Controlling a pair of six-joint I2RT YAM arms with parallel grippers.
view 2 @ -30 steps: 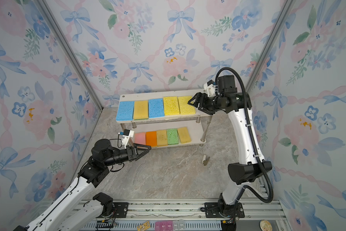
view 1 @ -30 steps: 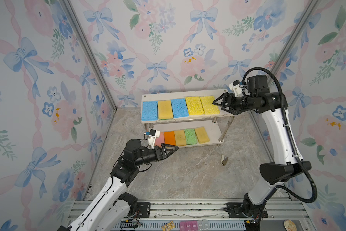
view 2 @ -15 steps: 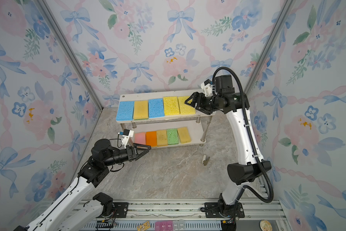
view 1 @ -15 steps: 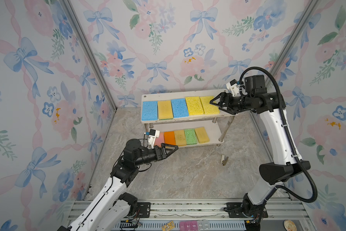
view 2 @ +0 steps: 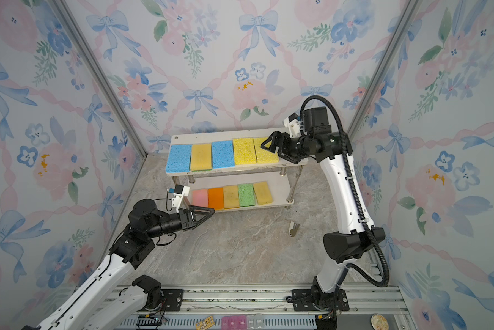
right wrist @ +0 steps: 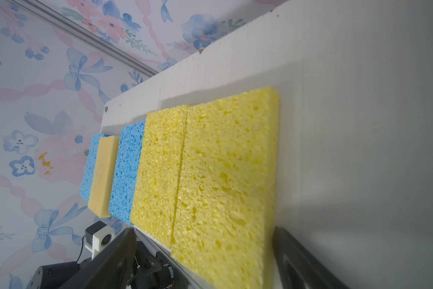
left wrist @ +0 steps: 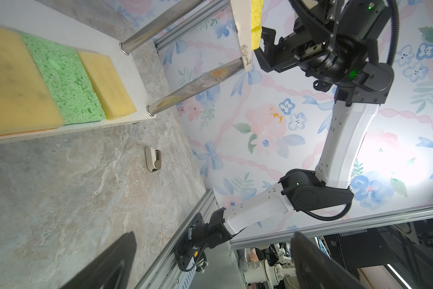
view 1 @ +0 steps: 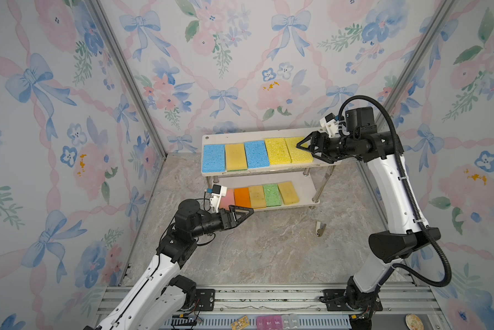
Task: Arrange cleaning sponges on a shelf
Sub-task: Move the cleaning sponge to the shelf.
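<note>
Right end effector [view 1: 304, 150]: released, is straddling the end bright yellow sponge [right wrist: 223, 175] on the shelf [view 1: 257, 134] top, seemingly touching its right side.
Left end effector [view 1: 250, 212]: released, is hovering near the orange sponge [view 1: 242, 197].

Top views, both: my right gripper [view 1: 306, 150] covers a corner of the end bright yellow sponge [view 1: 293, 156]; contact cannot be told.
In a top view, my left wrist camera [view 1: 215, 195] hides part of the pink sponge [view 1: 228, 199].
The small grey object [view 1: 320, 228] on the floor is too small to identify.

Left wrist view: the lower mustard sponge [left wrist: 15, 82] runs off the frame. My left gripper [left wrist: 214, 235] shows only as blurred, cropped dark fingers [left wrist: 105, 265].

Right wrist view: both fingers [right wrist: 110, 255] are blurred and cropped. The far blue sponge [right wrist: 87, 165] is mostly behind the upper mustard sponge [right wrist: 102, 175].
</note>
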